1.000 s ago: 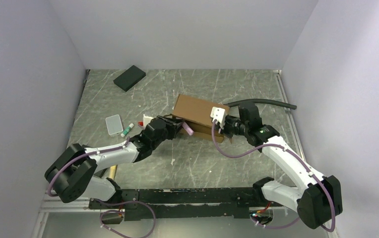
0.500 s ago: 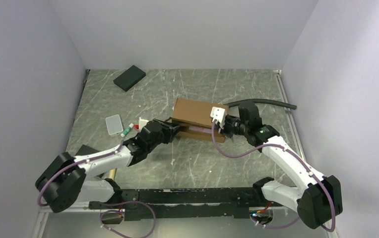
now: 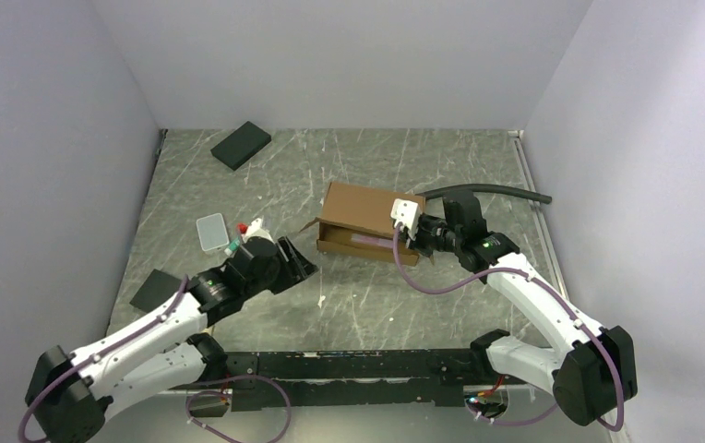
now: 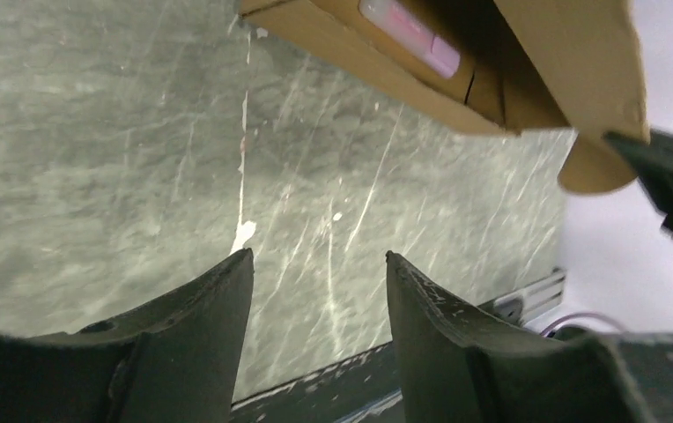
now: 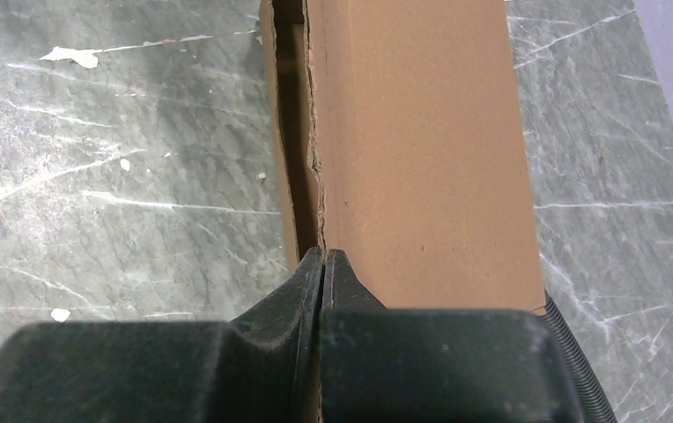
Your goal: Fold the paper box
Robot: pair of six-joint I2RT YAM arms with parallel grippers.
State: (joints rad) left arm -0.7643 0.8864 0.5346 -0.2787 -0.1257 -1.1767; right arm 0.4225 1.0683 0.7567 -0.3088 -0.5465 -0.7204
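The brown paper box (image 3: 360,214) sits mid-table, lid lowered over the tray with a gap along its near side and a flap sticking out at its left. My right gripper (image 3: 420,236) is shut on the box's right edge. In the right wrist view the jaws (image 5: 325,254) pinch a thin cardboard edge beside the lid (image 5: 421,150). My left gripper (image 3: 297,262) is open and empty, apart from the box to its far right. In the left wrist view the open fingers (image 4: 320,260) frame bare table, with the box (image 4: 527,70) above and a pink item (image 4: 408,35) inside it.
A black pad (image 3: 241,145) lies at the far left and another (image 3: 157,289) at the near left. A clear plastic piece (image 3: 211,231) and a small tube (image 3: 236,245) lie left of the box. A black hose (image 3: 487,191) runs behind the right arm.
My left gripper let go and drew back from the box toward the near left. The lid stayed partly open over the tray. The right gripper kept its hold.
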